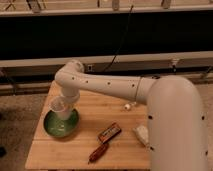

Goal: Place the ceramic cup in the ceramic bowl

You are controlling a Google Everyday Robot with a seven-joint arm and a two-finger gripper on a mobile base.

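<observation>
A green ceramic bowl (pixel 59 126) sits at the left of the wooden table (pixel 95 107). A pale ceramic cup (pixel 59 106) hangs right over the bowl, near its far rim. My gripper (pixel 65 111) is at the end of the white arm, directly above the bowl and closed on the cup. I cannot tell whether the cup touches the bowl.
A brown snack bar (pixel 109 132) and a dark red packet (pixel 98 152) lie at the table's middle front. A pale object (pixel 142 135) lies at the right, by my arm. A small white thing (pixel 128 106) lies further back. A dark wall with rails runs behind.
</observation>
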